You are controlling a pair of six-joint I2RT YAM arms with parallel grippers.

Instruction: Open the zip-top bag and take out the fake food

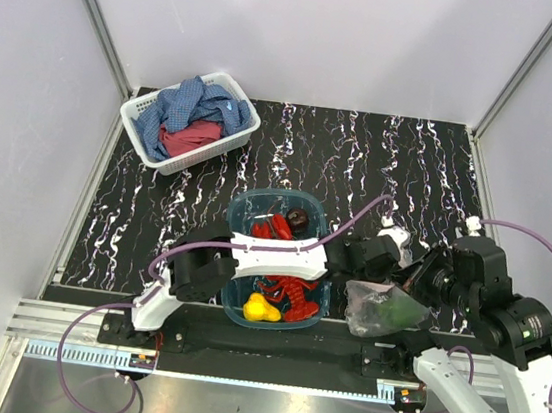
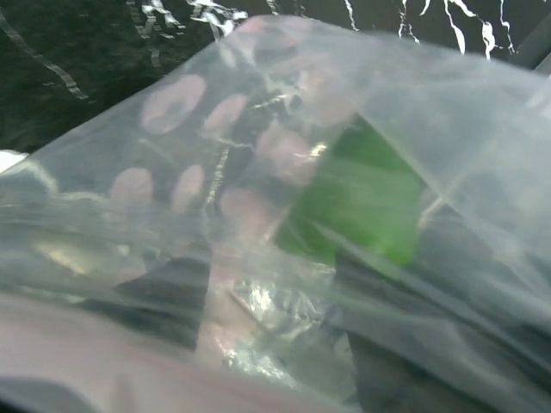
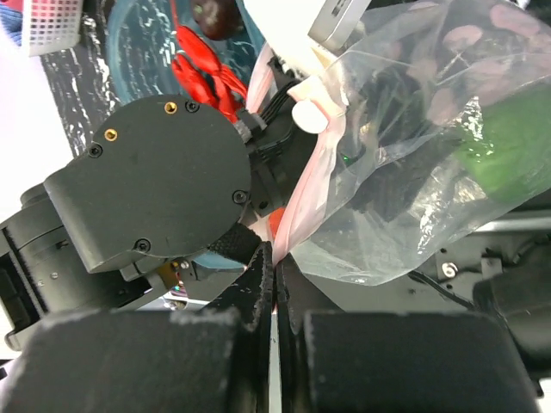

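The zip-top bag (image 1: 382, 310) hangs crumpled just right of the teal tub, with a green pepper (image 1: 396, 308) inside. My right gripper (image 3: 275, 267) is shut on the bag's pinkish zip strip (image 3: 303, 189). The bag (image 3: 413, 181) and pepper (image 3: 508, 146) hang beyond it. My left gripper (image 1: 380, 265) reaches over the tub to the bag's mouth. In the left wrist view plastic (image 2: 258, 129) fills the frame, with the pepper (image 2: 362, 202) close ahead. My left fingers (image 2: 164, 297) show as dark blurred shapes set apart behind the plastic. A red lobster (image 1: 290, 294), yellow pear (image 1: 260, 308) and dark red fruit (image 1: 297, 217) lie in the tub.
The teal tub (image 1: 244, 208) sits under my left arm at the table's near middle. A white basket (image 1: 232, 90) with blue and red cloths stands at the back left. Grey walls enclose the black marbled mat (image 1: 412, 163).
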